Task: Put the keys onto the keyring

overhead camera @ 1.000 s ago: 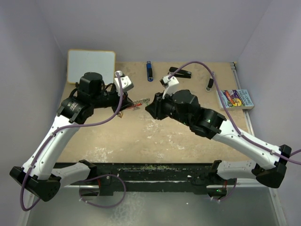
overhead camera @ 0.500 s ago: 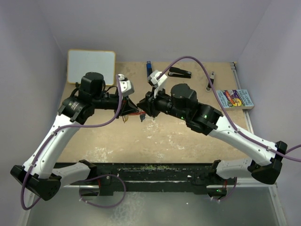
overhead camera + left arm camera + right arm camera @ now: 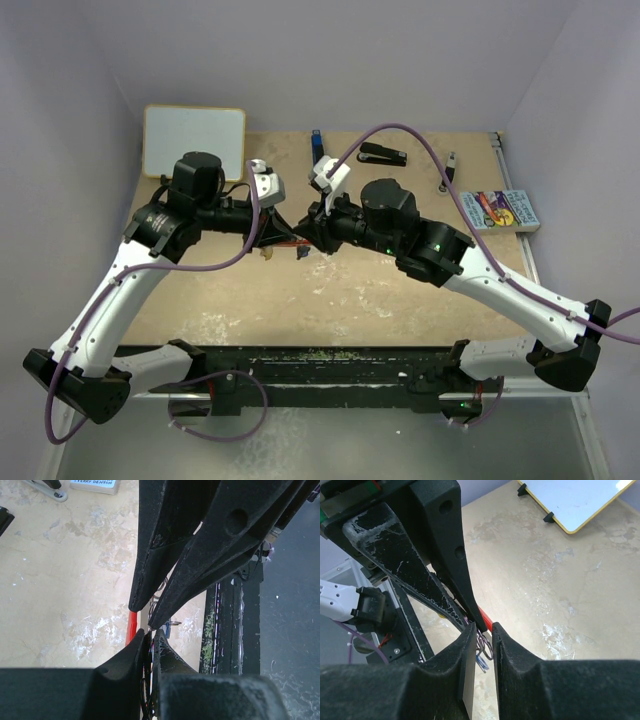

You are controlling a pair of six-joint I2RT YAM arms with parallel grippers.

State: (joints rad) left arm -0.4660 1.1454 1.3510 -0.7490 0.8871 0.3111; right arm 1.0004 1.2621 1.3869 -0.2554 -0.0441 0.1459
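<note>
Both grippers meet above the middle of the table. My left gripper (image 3: 281, 236) is shut on the keyring (image 3: 291, 241), whose red clip shows beside its fingers in the left wrist view (image 3: 131, 628). My right gripper (image 3: 311, 236) faces it tip to tip. Its fingers (image 3: 471, 635) stand narrowly apart around the silvery metal rings (image 3: 485, 647) hanging off the red clip (image 3: 485, 615). A key's blue tag (image 3: 481, 663) dangles below the rings and also shows in the left wrist view (image 3: 168, 625). A yellowish key tag (image 3: 265, 253) hangs under the left gripper. The other keys are hidden.
A whiteboard (image 3: 194, 140) stands at the back left. A blue-and-black stick (image 3: 316, 147), a black stapler (image 3: 384, 154) and a small dark pen-like item (image 3: 449, 173) lie along the back edge. A colourful booklet (image 3: 501, 211) lies at the right.
My right gripper turned and shifted slightly left, close to the left gripper's tips. The left gripper turned slightly toward it, still holding the keyring. Little moved in the last half second.
</note>
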